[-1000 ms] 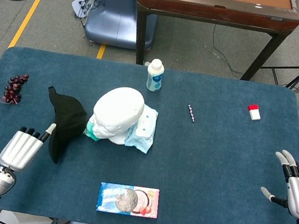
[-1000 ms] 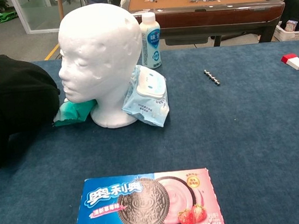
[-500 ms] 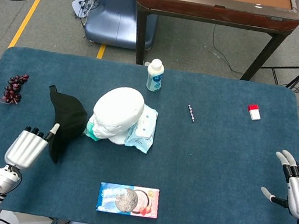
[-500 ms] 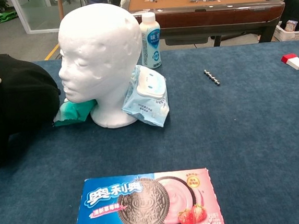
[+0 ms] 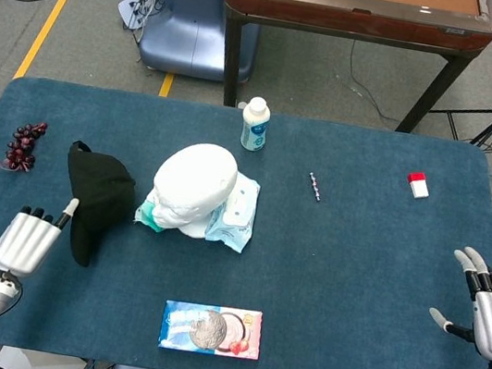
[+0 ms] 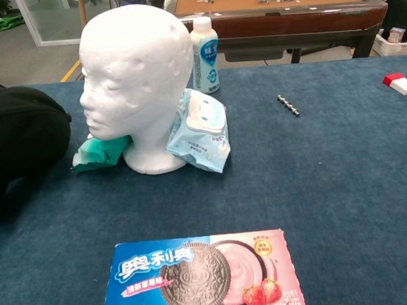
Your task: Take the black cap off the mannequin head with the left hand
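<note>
my left hand (image 5: pixel 27 239) sits left of the mannequin head (image 5: pixel 193 186), three fingers curled, index fingertip touching the black cap (image 5: pixel 95 201); i cannot tell if it grips it. the cap lies on the table (image 5: pixel 356 258) just left of the bare head. far right of the head, my right hand (image 5: pixel 488 312) is spread open, holding nothing.

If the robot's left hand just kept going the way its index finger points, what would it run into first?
Probably the black cap. The left hand points up the table, its index fingertip right at the cap's edge. The other fingers are curled above bare cloth, with the grapes further on; depth is unclear.
</note>
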Robot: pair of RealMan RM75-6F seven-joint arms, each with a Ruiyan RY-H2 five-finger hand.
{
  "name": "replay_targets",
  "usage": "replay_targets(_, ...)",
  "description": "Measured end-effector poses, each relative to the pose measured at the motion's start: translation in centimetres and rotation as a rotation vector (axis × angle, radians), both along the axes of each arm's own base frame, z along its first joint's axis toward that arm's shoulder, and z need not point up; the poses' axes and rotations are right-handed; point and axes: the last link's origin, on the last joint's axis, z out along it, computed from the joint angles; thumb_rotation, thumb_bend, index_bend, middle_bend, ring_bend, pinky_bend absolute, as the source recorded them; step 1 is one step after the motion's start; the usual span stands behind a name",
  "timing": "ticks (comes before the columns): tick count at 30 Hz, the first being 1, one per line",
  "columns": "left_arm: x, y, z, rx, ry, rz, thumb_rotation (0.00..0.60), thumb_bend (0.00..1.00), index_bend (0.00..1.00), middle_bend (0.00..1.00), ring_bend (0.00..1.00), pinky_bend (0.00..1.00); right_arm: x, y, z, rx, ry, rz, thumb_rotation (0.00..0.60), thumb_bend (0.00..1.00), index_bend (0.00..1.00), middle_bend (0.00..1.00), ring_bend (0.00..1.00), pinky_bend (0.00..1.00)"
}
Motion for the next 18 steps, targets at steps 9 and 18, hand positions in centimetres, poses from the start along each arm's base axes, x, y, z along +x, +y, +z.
replay_targets(9, -1.9, -1.1, 0.9, 0.024, 0.026, 0.051, 0.6, 0.37, 0.12, 0.65, 0.51, 0.58, 0.0, 0.0, -0.1, 0.0, 0.003, -0.002, 0.6, 0.08, 0.09, 0.11, 0.17, 0.38)
replay_targets(18, -4.3, -1.6, 1.9, 0.057, 0.034, 0.13, 0.6, 0.37, 0.12, 0.65, 0.51, 0.58, 0.0, 0.0, 0.0, -0.002, 0.001, -0.003, 0.6, 0.08, 0.09, 0.11, 0.17, 0.38)
